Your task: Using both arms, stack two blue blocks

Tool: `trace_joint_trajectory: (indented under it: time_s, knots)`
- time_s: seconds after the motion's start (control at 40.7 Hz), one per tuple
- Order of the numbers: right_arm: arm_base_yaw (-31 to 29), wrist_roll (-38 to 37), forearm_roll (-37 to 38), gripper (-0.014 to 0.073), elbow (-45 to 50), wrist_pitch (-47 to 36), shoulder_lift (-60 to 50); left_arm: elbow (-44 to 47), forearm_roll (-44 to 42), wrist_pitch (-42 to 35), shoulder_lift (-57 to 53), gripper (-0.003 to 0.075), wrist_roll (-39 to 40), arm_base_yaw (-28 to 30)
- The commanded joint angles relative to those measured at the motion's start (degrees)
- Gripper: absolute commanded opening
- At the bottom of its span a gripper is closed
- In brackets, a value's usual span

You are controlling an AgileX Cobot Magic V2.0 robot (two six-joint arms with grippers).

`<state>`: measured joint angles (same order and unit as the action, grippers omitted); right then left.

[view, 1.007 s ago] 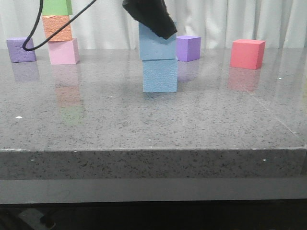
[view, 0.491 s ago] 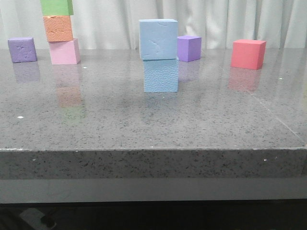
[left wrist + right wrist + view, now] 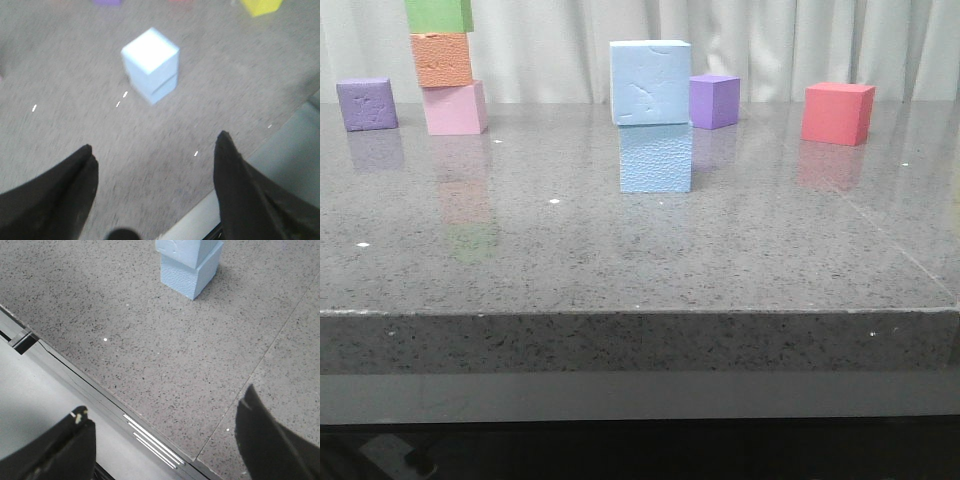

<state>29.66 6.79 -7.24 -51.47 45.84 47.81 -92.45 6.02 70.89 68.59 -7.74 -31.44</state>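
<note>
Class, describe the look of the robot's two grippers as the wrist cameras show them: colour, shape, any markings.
Left gripper: two matte black jaws, broad at the base and tapering to blunt points, blurred, no markings or cables visible. Right gripper: the same black tapered jaws; one tip carries a small pale fleck.

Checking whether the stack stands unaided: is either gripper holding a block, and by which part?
Nothing is held. The left gripper and right gripper are both open and empty, away from the stacked blue blocks.
</note>
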Motion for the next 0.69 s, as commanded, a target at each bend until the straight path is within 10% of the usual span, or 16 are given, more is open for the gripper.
trace_joint_trajectory:
  time_s: [0.0,0.663]
  knots:
    - [0.00,0.56,-0.38,0.0584,-1.46,-2.93,-0.40,7.78,-3.66,-7.24,-8.03,0.0473,4.48,-0.34]
    - [0.00,0.56,-0.38,0.0584,-1.46,-2.51,-0.40,41.79,-6.93,-19.94,-40.60,0.0473,13.36,-0.34]
